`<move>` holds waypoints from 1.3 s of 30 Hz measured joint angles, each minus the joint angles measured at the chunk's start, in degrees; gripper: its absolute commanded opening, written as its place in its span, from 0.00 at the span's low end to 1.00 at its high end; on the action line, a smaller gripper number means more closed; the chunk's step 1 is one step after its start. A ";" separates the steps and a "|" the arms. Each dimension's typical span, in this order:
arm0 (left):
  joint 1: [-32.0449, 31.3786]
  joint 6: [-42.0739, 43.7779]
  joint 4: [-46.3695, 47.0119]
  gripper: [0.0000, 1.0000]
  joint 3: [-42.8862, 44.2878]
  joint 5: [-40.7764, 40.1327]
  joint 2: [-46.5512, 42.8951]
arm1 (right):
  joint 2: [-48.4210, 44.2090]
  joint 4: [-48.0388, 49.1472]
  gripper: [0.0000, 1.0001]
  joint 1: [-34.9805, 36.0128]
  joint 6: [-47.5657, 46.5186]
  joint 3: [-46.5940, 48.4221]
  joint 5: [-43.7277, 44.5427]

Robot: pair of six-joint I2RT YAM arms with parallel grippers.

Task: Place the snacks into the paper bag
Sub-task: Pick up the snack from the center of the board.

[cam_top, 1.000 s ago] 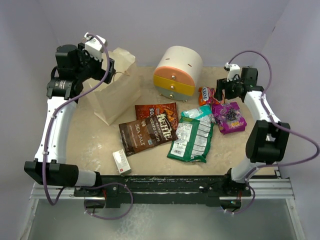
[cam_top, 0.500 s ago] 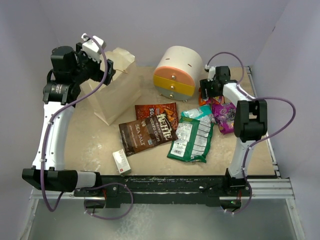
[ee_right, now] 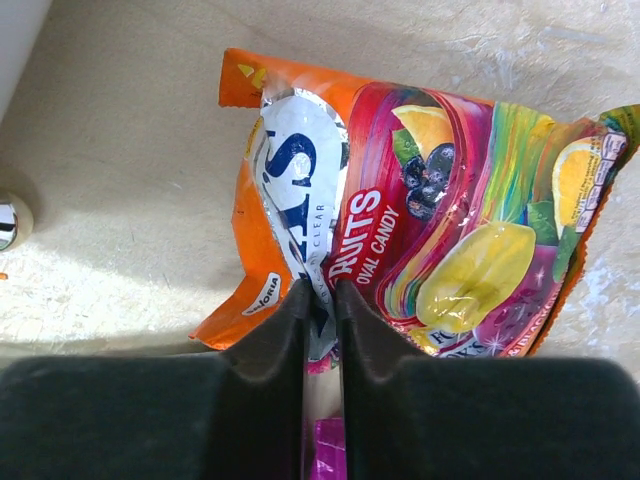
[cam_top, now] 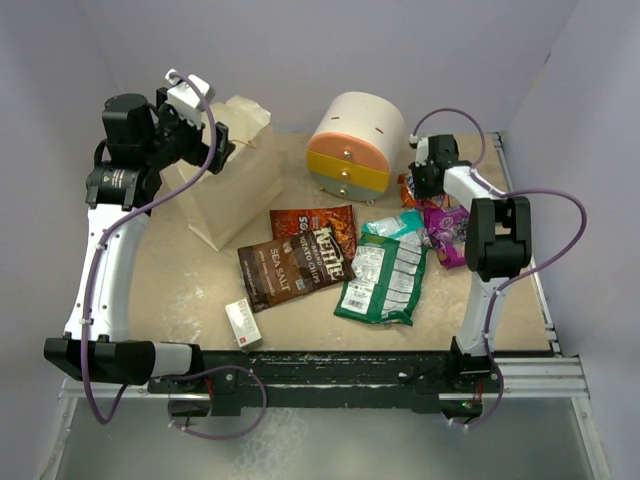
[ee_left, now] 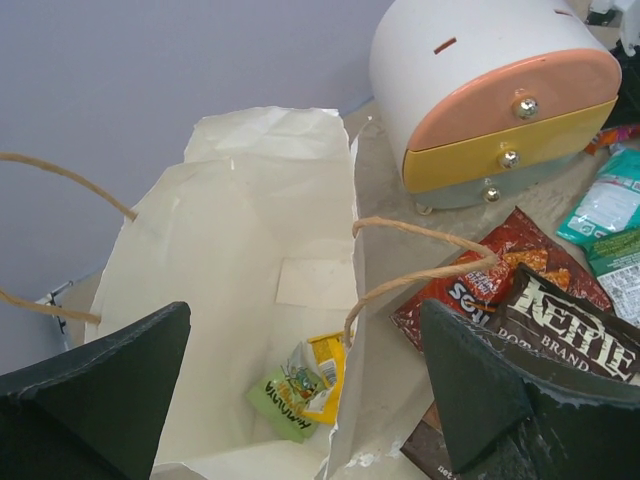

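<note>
1. Overhead, I see the cream paper carrier bag (cam_top: 225,190) left of the round white-orange-yellow drawer unit (cam_top: 355,145).
2. Left wrist: my left gripper (ee_left: 305,310) gapes wide, empty, over that bag.
3. Right wrist: my right gripper (ee_right: 320,290) pinches the edge of the orange crinkly candy packet (ee_right: 420,230).

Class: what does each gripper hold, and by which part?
Right gripper pinches the candy packet by one edge; left gripper holds nothing.

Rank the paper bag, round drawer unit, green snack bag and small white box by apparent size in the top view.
Largest: paper bag.
Next: round drawer unit and green snack bag, too alike to rank.
Smallest: small white box.
</note>
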 measured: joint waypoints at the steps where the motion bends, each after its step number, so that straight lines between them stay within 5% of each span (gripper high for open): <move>1: 0.00 0.07 -0.22 0.99 0.00 0.37 -0.02 | -0.02 -0.28 0.05 -0.04 -0.11 0.22 -0.04; 14: -7.06 2.51 -4.63 0.98 1.16 1.77 -0.02 | -5.68 -7.08 0.00 -2.99 -1.22 3.13 -4.85; 28: -14.82 5.51 -6.25 0.92 3.61 11.39 3.23 | -25.05 -12.55 0.00 -7.52 -4.22 0.22 -20.28; 39: -25.68 13.97 -8.07 0.92 4.09 16.59 10.45 | -33.07 -26.99 0.00 -6.56 -15.41 -0.83 -36.33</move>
